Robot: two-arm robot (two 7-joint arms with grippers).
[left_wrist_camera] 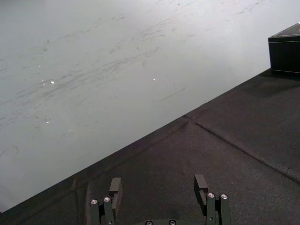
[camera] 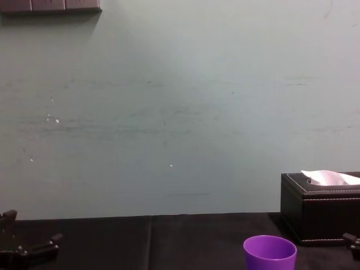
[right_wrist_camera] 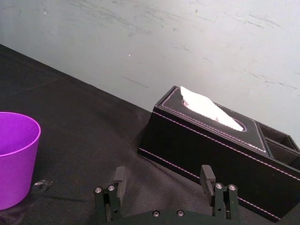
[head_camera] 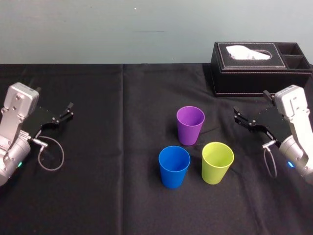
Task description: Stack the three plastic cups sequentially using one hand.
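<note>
Three plastic cups stand upright and apart on the black cloth in the head view: a purple cup (head_camera: 190,125) at the back, a blue cup (head_camera: 174,166) front left and a yellow-green cup (head_camera: 217,162) front right. The purple cup (right_wrist_camera: 14,157) also appears in the right wrist view and in the chest view (camera: 269,254). My right gripper (head_camera: 236,115) hovers to the right of the purple cup, open and holding nothing (right_wrist_camera: 164,176). Far over at the table's left side, my left gripper (head_camera: 70,108) is open and empty too (left_wrist_camera: 158,183).
A black tissue box (head_camera: 259,68) with white tissue stands at the back right, just behind my right gripper. The black tablecloth (head_camera: 107,196) ends at a pale wall behind. A cable loop (head_camera: 49,154) hangs from the left arm.
</note>
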